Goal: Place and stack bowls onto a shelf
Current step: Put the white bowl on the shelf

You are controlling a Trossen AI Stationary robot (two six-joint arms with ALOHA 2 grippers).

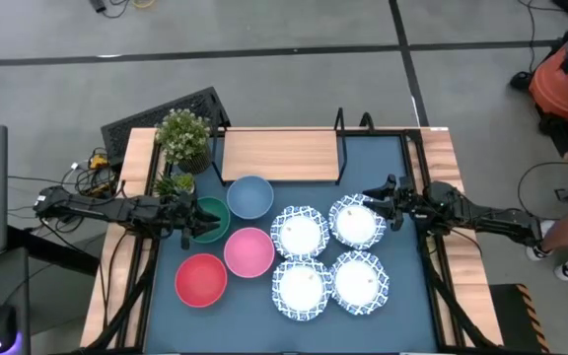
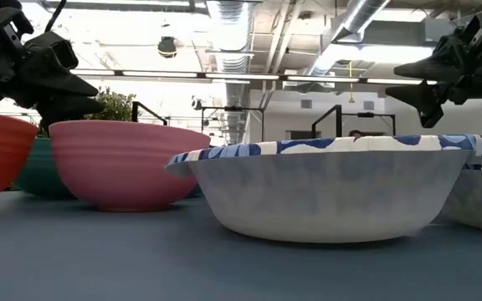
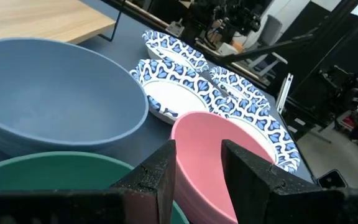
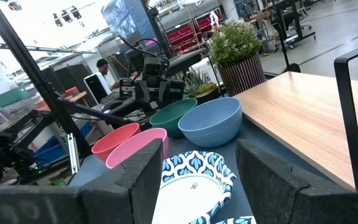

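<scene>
Left gripper (image 1: 187,219) poised over green bowl (image 1: 208,219), fingers parted, nothing held. Risk here: closing on the rim with pink bowl (image 1: 249,250) and blue bowl (image 1: 250,196) just beside could nudge either neighbour or tip the green one. Red bowl (image 1: 201,279) near the front, well apart from the shelf. Potted plant (image 1: 184,138) close behind the left arm's path (a snag hazard on any lift toward the back). Shelf (image 1: 282,155) bare of bowls at the rear edge; black frame upright (image 1: 340,148) liable to catch a carried bowl. Four patterned bowls (image 1: 300,233) clustered, seemingly rim to rim though contact hard to confirm from above. Right gripper (image 1: 390,211) over the nearest patterned bowl (image 1: 357,221), fingers wide, empty; a shallow pinch may slip.
</scene>
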